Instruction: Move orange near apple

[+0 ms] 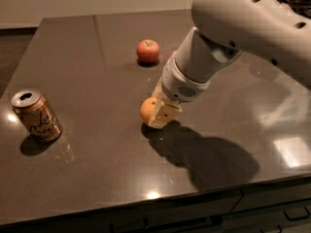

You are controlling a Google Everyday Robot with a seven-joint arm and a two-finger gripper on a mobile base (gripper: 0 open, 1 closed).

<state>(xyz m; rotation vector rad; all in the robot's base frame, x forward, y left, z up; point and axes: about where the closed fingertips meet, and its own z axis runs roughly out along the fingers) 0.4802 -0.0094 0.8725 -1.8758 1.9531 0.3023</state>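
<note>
Gripper (158, 111) sits low over the middle of the dark table (92, 178), at the end of the bulky white arm (243, 23) that reaches in from the upper right. It is closed around the orange (146, 109): one pale finger (166, 114) lies across the fruit's right side, toward the camera, and a second pale finger shows just behind the fruit, so the orange is held between them. Only the left part of the orange shows past the near finger. A dark shadow lies on the table straight under the fruit and spreads out to the lower right beneath the arm.

Farther back on the table stands the apple (147, 50), red with a yellowish patch, upright with its stem dimple on top. It lies well apart from the orange, almost straight behind it, with bare tabletop between the two.

Near the left edge a copper-coloured drink can (36, 116) stands with its opened top showing, tilted slightly in this view, well apart from both fruits
</note>
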